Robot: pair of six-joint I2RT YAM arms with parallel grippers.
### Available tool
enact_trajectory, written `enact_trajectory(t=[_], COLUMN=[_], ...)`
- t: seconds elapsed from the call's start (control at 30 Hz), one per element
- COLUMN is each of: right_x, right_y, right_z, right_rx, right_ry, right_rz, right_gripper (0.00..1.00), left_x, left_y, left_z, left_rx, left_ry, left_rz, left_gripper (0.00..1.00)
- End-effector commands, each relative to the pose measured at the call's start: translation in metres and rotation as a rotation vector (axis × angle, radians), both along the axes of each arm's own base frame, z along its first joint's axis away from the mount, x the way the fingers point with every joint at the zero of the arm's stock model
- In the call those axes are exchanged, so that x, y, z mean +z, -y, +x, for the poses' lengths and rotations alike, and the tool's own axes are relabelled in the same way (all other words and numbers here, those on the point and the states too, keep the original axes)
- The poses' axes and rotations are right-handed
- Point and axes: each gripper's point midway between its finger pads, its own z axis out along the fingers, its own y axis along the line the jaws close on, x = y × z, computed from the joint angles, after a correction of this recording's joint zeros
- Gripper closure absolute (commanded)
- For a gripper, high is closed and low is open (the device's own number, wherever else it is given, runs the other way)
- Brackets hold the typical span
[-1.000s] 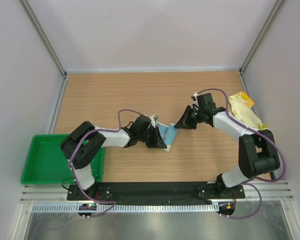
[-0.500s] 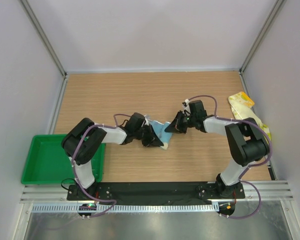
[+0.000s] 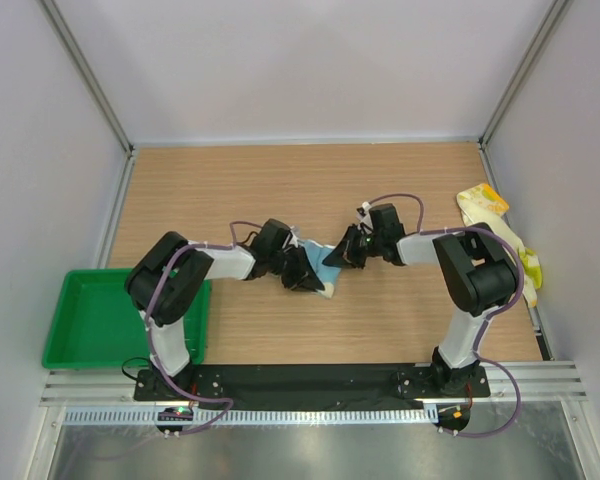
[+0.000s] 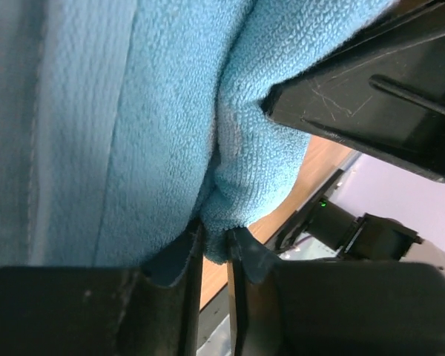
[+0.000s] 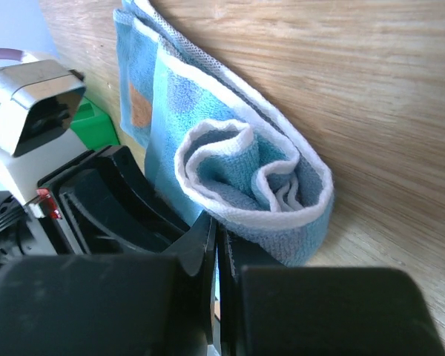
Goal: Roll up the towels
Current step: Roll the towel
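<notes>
Softly, the terry towel [image 5: 237, 167] curls into a white-edged spiral.

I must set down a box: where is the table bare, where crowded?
Bare: the table by the back wall; near strip right of the green tray. Crowded: centre, left gripper and right gripper at blue towel.

We note: light blue terry cloth towel [image 5: 233, 167] w/ white edging, paler stripes, orange patch; yellow-cream cloth towel [image 3: 483, 208] w/ orange print; rectangular plastic tray [image 3: 80, 312] solid green; wooden tabletop [image 3: 280, 190] lt brown, grained.
</notes>
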Motion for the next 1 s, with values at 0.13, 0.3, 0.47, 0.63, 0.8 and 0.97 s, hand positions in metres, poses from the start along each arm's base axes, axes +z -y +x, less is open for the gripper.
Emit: enact_trajectory(t=[0.13, 0.3, 0.47, 0.63, 0.8, 0.97], right_x=[-0.035, -0.035, -0.031, -0.032, -0.032, -0.034], right_y=[0.016, 0.015, 0.011, 0.012, 0.01, 0.009], right_z=[-0.004, -0.005, -0.007, -0.01, -0.01, -0.012], right_rx=[-0.019, -0.01, 0.001, 0.011, 0.016, 0.021], right_ry=[-0.035, -0.031, -0.028, -0.039, -0.042, -0.046], right_rz=[-0.183, -0.205, -0.205, -0.224, -0.229, -0.231], right_gripper=[0.99, 0.99, 0.99, 0.99, 0.99, 0.99], left_x=[-0.014, 0.001, 0.033, 0.054, 0.058, 0.044], left_y=[-0.048, -0.056, -0.053, -0.034, -0.013, -0.004], left_z=[0.007, 0.004, 0.017, 0.009, 0.0, 0.003], left_rx=[-0.002, -0.052, -0.099, -0.203, -0.308, -0.38], left_ry=[0.108, 0.213, 0.464, 0.682, 0.807, 0.85], left_rz=[0.296, 0.421, 0.606, 0.749, 0.823, 0.884], left_gripper=[0.68, 0.6, 0.57, 0.55, 0.53, 0.53])
